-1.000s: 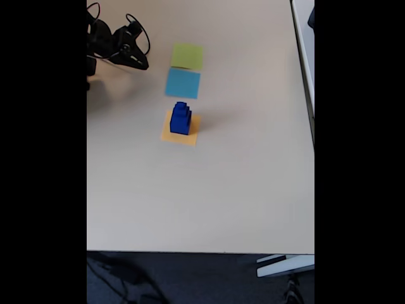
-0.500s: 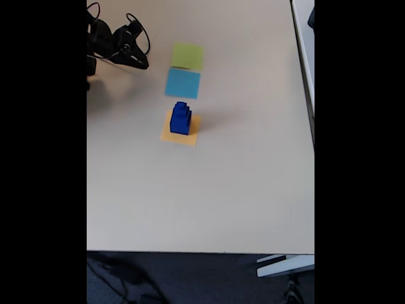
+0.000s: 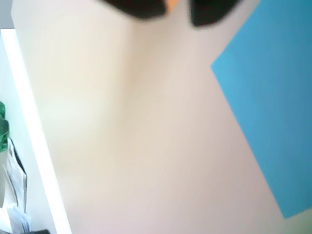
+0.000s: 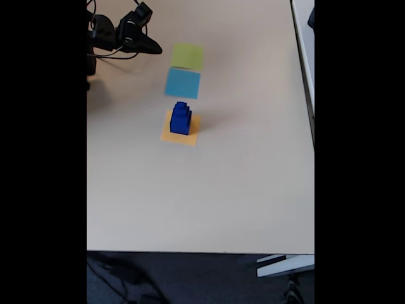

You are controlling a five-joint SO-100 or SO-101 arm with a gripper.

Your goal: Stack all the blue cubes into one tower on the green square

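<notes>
Fixed view: high above, looking steeply down, far off, whole worktop in frame, arm at top left. Wrist view: close over worktop, blurred, tool at top edge. Shared: light-blue square.

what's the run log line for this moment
blue cubes: stacked on orange square | green square: bare | gripper: empty, left of it

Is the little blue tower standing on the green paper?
No, in the fixed view the blue cubes are stacked on the orange square, not the green square.
</notes>
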